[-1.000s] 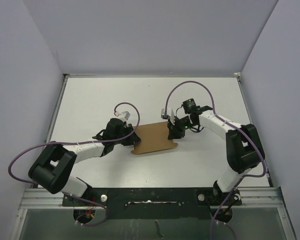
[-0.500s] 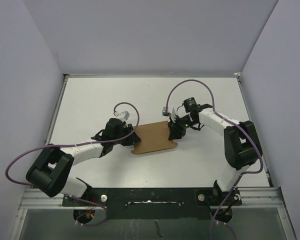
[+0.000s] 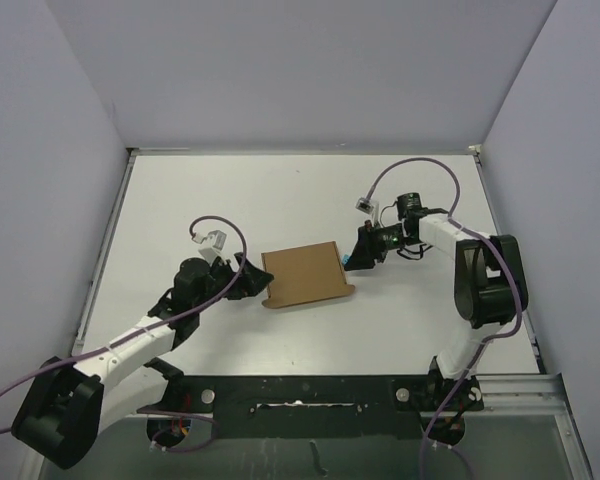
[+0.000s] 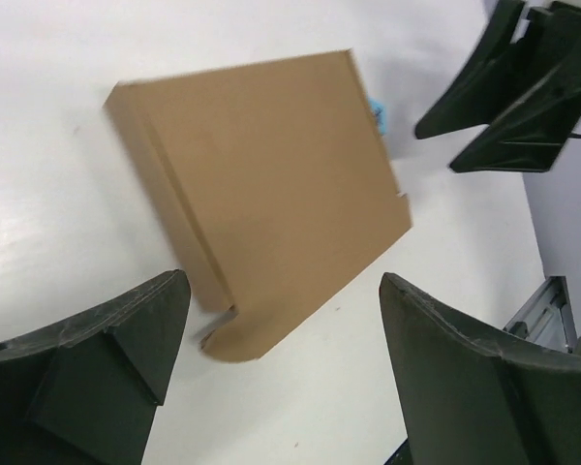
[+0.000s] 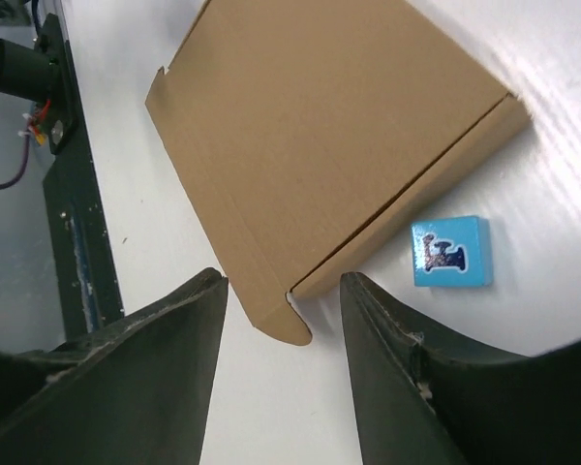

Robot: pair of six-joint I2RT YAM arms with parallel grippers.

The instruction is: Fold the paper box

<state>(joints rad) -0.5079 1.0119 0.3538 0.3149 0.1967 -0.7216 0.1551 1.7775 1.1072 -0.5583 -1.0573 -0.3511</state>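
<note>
The paper box (image 3: pixel 305 275) is a flat brown cardboard box lying closed on the white table (image 3: pixel 180 200), with a rounded flap sticking out at a near corner (image 5: pixel 292 327). My left gripper (image 3: pixel 252 279) stands open just left of the box, with nothing between its fingers (image 4: pixel 116 349). On the box's right my right gripper (image 3: pixel 361 252) is open too, its fingertips (image 5: pixel 198 310) either side of the flap corner without gripping it. A small blue cube (image 5: pixel 452 252) lies against the box's right side. The left wrist view shows the box (image 4: pixel 271 194) and the right gripper (image 4: pixel 508 87) beyond it.
Grey walls close in the table on the left, back and right. A black rail (image 3: pixel 300 390) with the arm bases runs along the near edge. Purple cables (image 3: pixel 220 225) loop over both arms.
Both grippers have opened and let go of the box. The left arm has drawn back to the left and the right arm to the right; the box lies still.
</note>
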